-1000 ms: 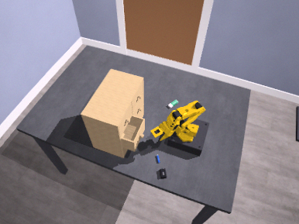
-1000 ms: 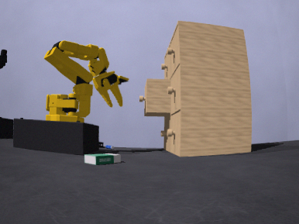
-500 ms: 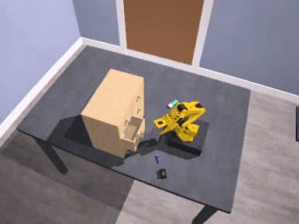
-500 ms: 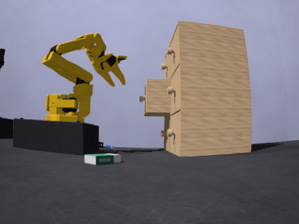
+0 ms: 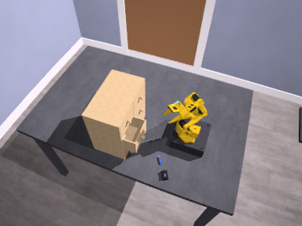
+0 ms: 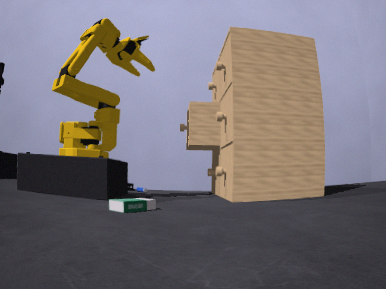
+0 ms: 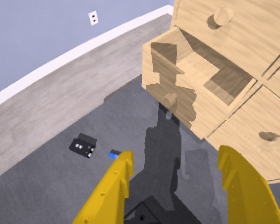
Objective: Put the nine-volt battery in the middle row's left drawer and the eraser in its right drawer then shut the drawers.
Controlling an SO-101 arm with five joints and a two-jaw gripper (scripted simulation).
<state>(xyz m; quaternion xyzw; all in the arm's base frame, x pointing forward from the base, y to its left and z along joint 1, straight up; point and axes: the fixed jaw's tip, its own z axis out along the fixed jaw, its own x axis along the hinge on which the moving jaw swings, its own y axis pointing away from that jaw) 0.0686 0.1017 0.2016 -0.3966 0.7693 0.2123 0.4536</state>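
Observation:
The nine-volt battery [image 5: 164, 175] [image 7: 82, 147], black, lies on the table in front of the arm's side. The eraser [image 6: 129, 205], green and white, lies on the table on the other side of the arm; in the top view the arm partly hides it. The wooden chest [image 5: 104, 113] [image 6: 275, 114] has its left middle-row drawer [image 5: 130, 145] [image 6: 204, 125] [image 7: 172, 102] pulled out; nothing shows in the visible part of its inside. The right middle-row drawer [image 7: 250, 117] is shut. My gripper [image 5: 167, 119] [image 6: 146, 72] [image 7: 176, 152] is open and empty, raised in front of the chest.
A small blue cylinder [image 5: 159, 160] [image 6: 141, 189] [image 7: 114, 155] lies on the table between the nine-volt battery and the chest. The arm's black base block [image 5: 185, 148] [image 6: 65, 176] stands facing the drawers. The pulled-out drawer juts toward the arm.

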